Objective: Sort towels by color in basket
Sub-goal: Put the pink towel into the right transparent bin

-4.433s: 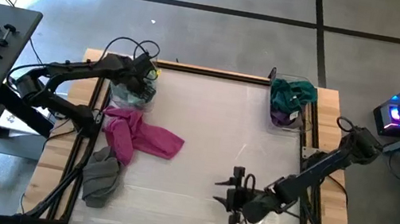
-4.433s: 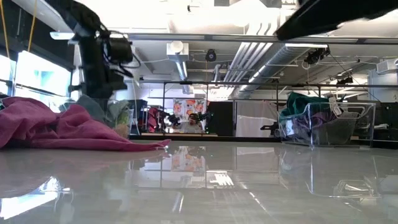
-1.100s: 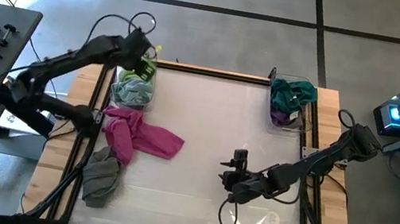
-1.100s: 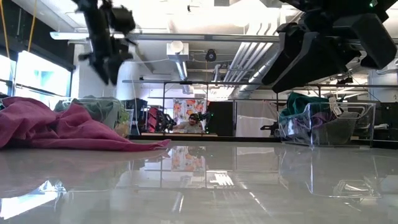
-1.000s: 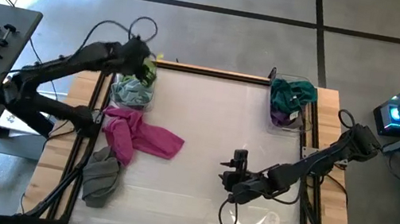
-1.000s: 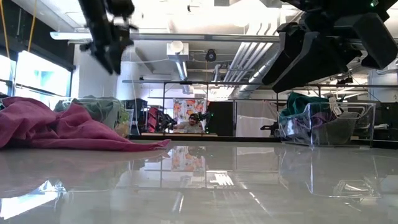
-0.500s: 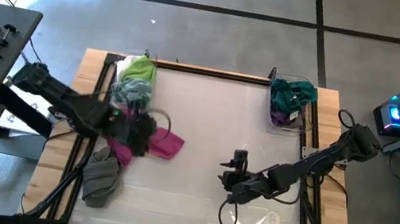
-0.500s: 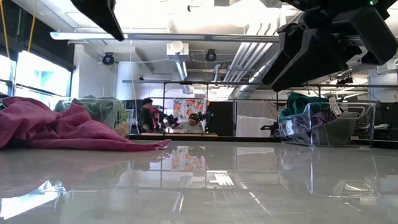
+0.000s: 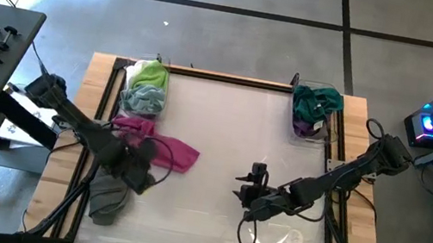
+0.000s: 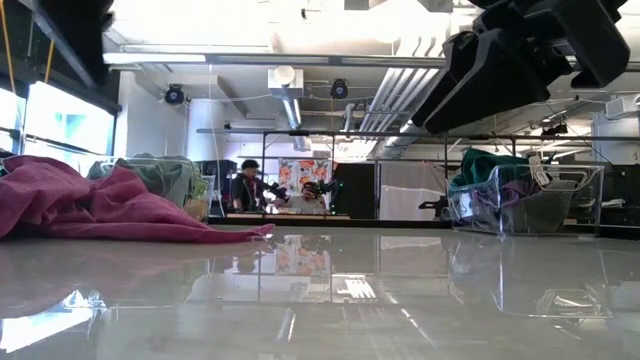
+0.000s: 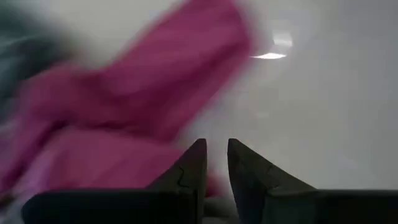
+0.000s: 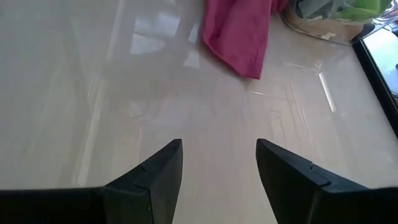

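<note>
— Where's your left arm gone? It was up at the left basket (image 9: pixel 121 105) a moment ago.

— It has swung down off the basket to the loose cloths. My left gripper (image 9: pixel 141 172) now sits over the near edge of the magenta towel (image 9: pixel 170 151), just above the grey towel (image 9: pixel 108 198). The lime green one lies on top of the pile in that basket.

— Has it got hold of the magenta one?

— That gripper is nearly shut (its own camera is smeared by the motion). From above, the towel lies bunched up on the table (image 9: pixel 226 114), so I'd judge it isn't lifted yet.

— And the right side?

— My right gripper (image 9: pixel 242 192) hangs over bare table, well apart from both cloths, half open with nothing in it. It has shifted a little. The right basket (image 9: pixel 294 123) holds the dark green and purple towels.

— So what's left?

— Two towels on the table. The magenta looks like my next pick.
</note>
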Robot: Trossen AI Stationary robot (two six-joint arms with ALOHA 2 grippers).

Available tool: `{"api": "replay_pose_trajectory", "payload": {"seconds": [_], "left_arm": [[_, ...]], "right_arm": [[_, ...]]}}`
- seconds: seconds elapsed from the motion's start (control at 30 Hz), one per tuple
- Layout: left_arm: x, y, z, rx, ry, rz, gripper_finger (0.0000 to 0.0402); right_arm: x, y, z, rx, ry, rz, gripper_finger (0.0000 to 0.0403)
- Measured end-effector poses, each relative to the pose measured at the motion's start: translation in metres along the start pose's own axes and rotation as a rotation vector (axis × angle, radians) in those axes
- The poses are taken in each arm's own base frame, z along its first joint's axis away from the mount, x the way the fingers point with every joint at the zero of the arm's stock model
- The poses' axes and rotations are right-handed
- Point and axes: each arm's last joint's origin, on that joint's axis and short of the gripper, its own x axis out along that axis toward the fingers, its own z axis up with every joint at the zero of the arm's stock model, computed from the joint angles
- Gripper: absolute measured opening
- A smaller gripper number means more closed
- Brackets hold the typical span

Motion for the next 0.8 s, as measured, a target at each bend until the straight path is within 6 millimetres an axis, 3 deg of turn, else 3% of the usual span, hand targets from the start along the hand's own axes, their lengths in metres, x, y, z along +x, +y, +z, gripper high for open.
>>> {"api": "replay_pose_trajectory", "payload": {"seconds": [0.1,0.2,0.5,0.67,0.8], "left_arm": [[0.008,0.012,-0.01,-0.047,-0.024,0.196,0.0058],[0.016,0.021,-0.017,-0.104,-0.022,0.28,0.0068],[0.042,0.049,-0.032,-0.308,0.052,0.286,0.0164],[0.065,0.067,-0.044,-0.505,-0.022,0.268,0.0229],[0.09,0.077,-0.055,-0.589,-0.026,0.239,0.0255]], "right_arm": [[0.0,0.0,0.001,0.006,-0.009,0.002,0.02],[-0.001,0.002,0.0,0.004,-0.006,0.014,0.02],[-0.001,0.003,0.001,-0.022,-0.007,0.039,0.02],[-0.001,0.003,0.004,-0.061,-0.037,0.04,0.02],[-0.001,0.003,0.007,-0.068,-0.063,0.042,0.02]]}}
